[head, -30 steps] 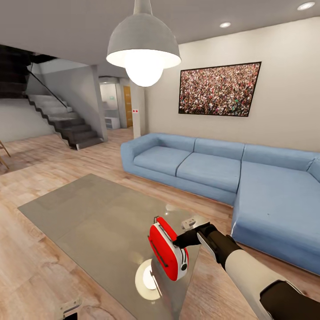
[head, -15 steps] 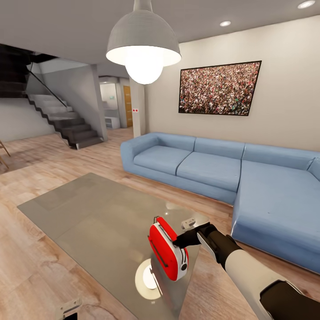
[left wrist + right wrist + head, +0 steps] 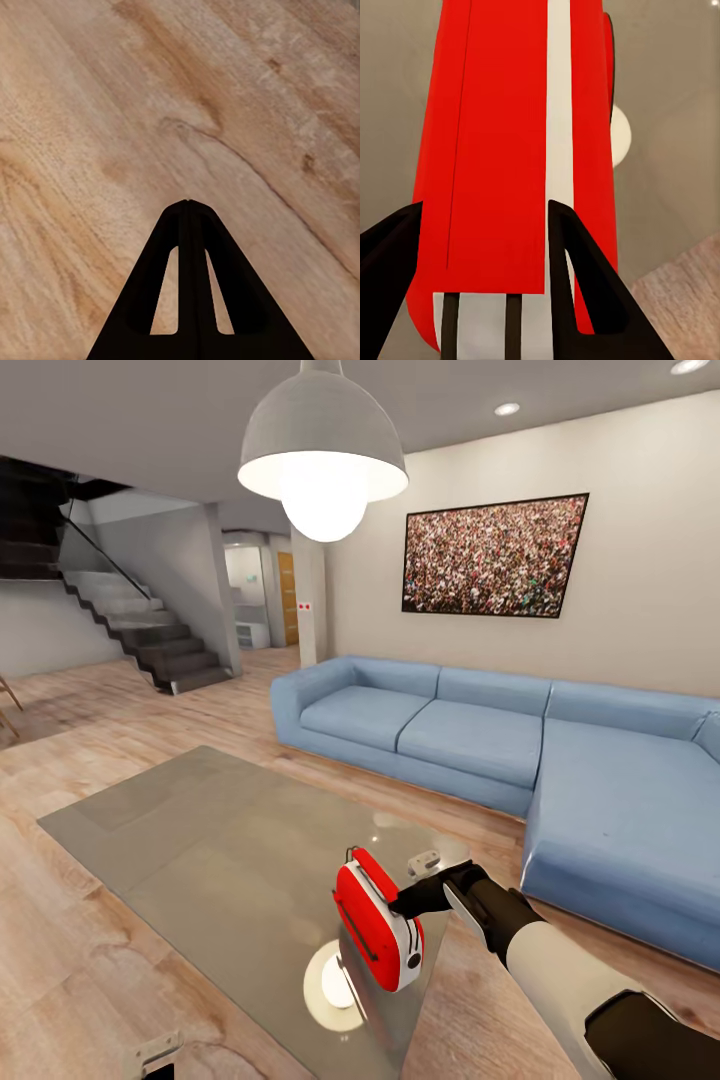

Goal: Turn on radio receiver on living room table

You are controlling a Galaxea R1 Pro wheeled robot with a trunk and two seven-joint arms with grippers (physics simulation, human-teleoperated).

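We see the right pincer (image 3: 405, 905) clamped on the radio receiver (image 3: 378, 932), its dark fingers (image 3: 577, 277) spread either side of the red body with the white stripe. The radio sits tilted in the pincer's grip, near the desk's corner; whether it touches the glass we cannot tell. The desk (image 3: 200, 840) stretches away beyond the pincer, a lamp's reflection (image 3: 335, 982) just below the radio. The left pincer (image 3: 187, 204) has its fingers together, over the wood floor (image 3: 112, 112)
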